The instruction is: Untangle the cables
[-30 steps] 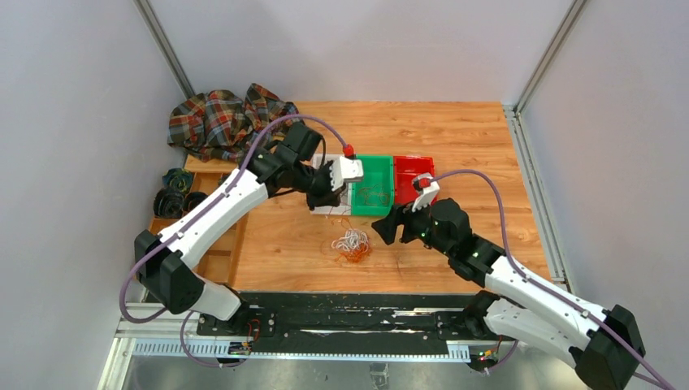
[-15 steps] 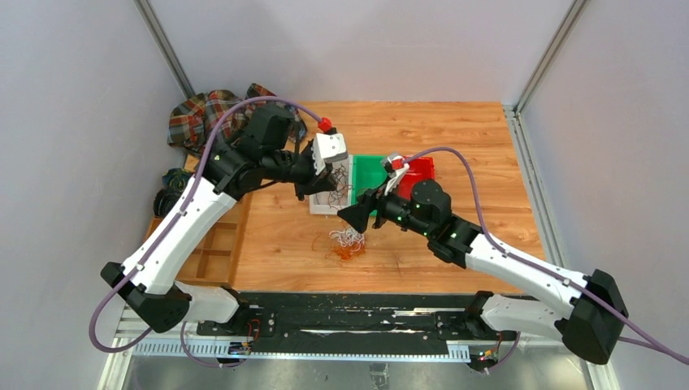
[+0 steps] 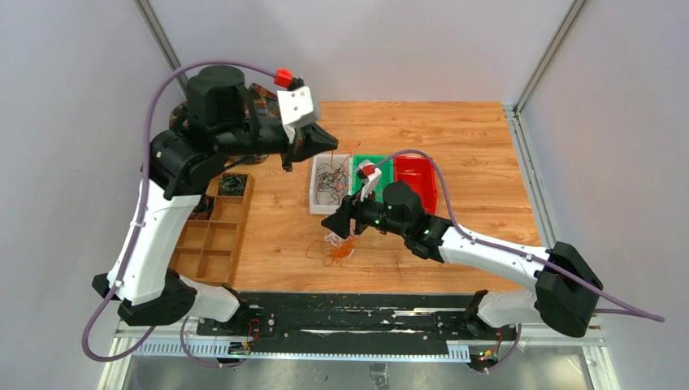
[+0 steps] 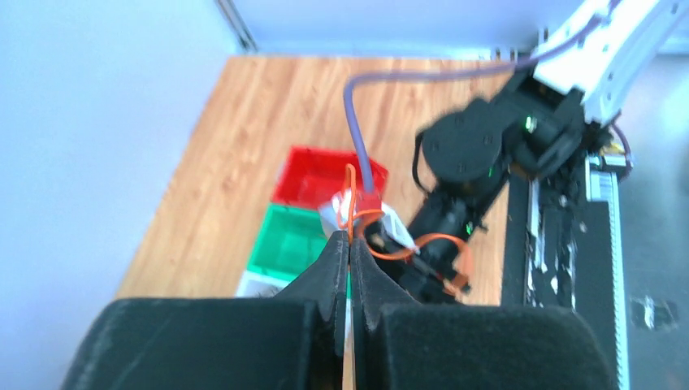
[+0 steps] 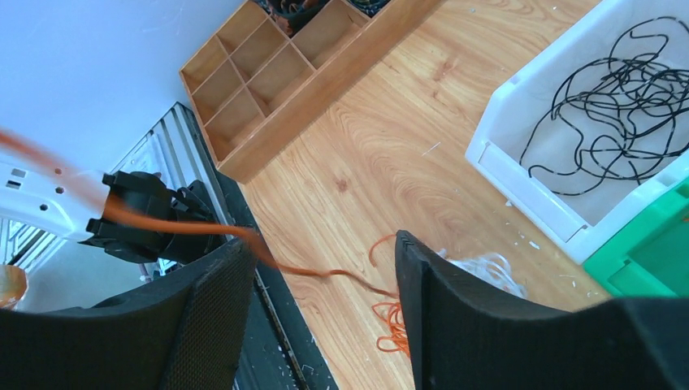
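Observation:
The cables (image 3: 340, 246) lie as a small orange and white tangle on the wooden table near its front edge. My left gripper (image 3: 323, 143) is raised high above the table's back left. In the left wrist view the left gripper (image 4: 349, 237) is shut on one orange cable (image 4: 351, 195) that loops away below it. My right gripper (image 3: 331, 227) hangs well above the tangle. In its wrist view the right gripper (image 5: 321, 244) is open, and a slack orange strand (image 5: 325, 272) crosses the gap. Orange loops (image 5: 394, 321) and white loops (image 5: 487, 268) lie under the right finger (image 5: 455, 309).
A white bin (image 3: 316, 188) holds black wires (image 5: 609, 122). A green bin (image 3: 375, 165) and a red bin (image 3: 416, 177) stand to its right. A wooden divider tray (image 3: 213, 236) lies at the left, with plaid cloth (image 3: 177, 120) behind it.
My left arm has moved almost straight up, drawing the orange cable out of the tangle. My right gripper has moved left over the tangle.

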### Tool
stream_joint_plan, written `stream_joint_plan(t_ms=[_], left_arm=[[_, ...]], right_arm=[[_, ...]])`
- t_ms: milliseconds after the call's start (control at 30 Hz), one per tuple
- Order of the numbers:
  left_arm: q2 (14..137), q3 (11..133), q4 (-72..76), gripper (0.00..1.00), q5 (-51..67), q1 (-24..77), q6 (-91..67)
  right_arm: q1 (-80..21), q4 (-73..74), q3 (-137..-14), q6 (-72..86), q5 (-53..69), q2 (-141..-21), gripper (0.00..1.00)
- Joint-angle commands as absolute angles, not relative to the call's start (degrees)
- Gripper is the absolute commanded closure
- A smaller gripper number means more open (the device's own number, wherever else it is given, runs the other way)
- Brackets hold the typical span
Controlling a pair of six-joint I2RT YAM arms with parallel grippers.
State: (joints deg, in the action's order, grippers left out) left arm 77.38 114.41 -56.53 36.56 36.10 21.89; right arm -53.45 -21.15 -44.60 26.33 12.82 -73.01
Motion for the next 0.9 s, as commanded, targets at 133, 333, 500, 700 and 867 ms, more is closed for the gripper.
stream_joint_plan(t_ms=[133,333,500,700,867], left_arm=[[82.93,135.37,-54.85,1.0,37.32,36.12,19.16],[82.2,137.89,-45.8,1.0,36.26,36.12,14.63],[81.15,137.42,-41.24,1.0,36.27,36.12,12.44],[79.9,136.05,-32.31,1.0,33.13,36.12,10.81],[77.54,132.63,-21.93,1.0,31.84,36.12,9.95]], right_arm=[[-55.35,-25.32,-43.12,28.76,11.27,-76.28,0.42],[-55.63,-26.62,-42.68,29.66,10.73,-78.22,0.45],[-56.07,-26.82,-42.24,29.8,10.3,-79.16,0.45],[-56.47,-27.23,-39.37,30.15,8.32,-80.71,0.45],[-56.47,-28.9,-35.58,31.91,5.92,-81.39,0.46]])
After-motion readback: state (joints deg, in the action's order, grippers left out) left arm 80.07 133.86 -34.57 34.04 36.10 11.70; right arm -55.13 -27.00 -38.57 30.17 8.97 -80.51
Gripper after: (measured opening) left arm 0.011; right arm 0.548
